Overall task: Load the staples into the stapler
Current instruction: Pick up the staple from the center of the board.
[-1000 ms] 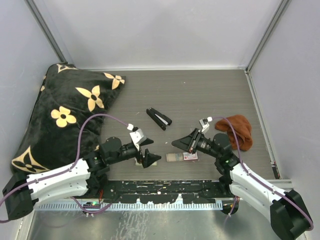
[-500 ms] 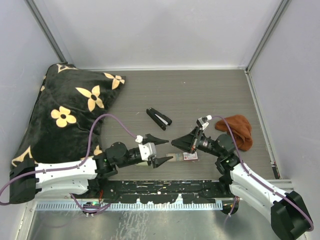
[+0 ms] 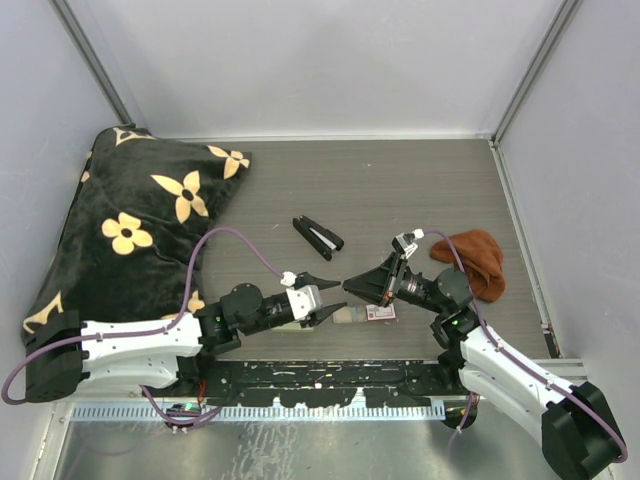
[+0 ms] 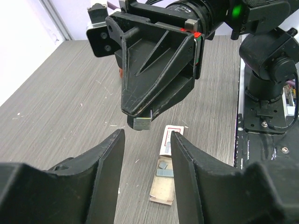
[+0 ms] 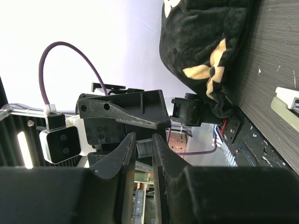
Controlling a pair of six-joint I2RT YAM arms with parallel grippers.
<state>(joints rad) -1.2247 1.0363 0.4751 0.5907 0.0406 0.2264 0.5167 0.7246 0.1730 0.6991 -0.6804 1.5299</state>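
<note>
Left fingers (image 4: 107, 172) moved right, narrowed but apart, right fingers (image 4: 154, 70) pinching staples (image 4: 141, 123), near table (image 3: 400, 190) edge.

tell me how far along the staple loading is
Done: the small red-and-white cardboard box lies open on the table, and the short silvery-grey metal staple strip is out of it. In hand: the right claw pinches that strip, with the left claw open just in front. Left: the black stapler lies farther back, strip not yet in it.
</note>
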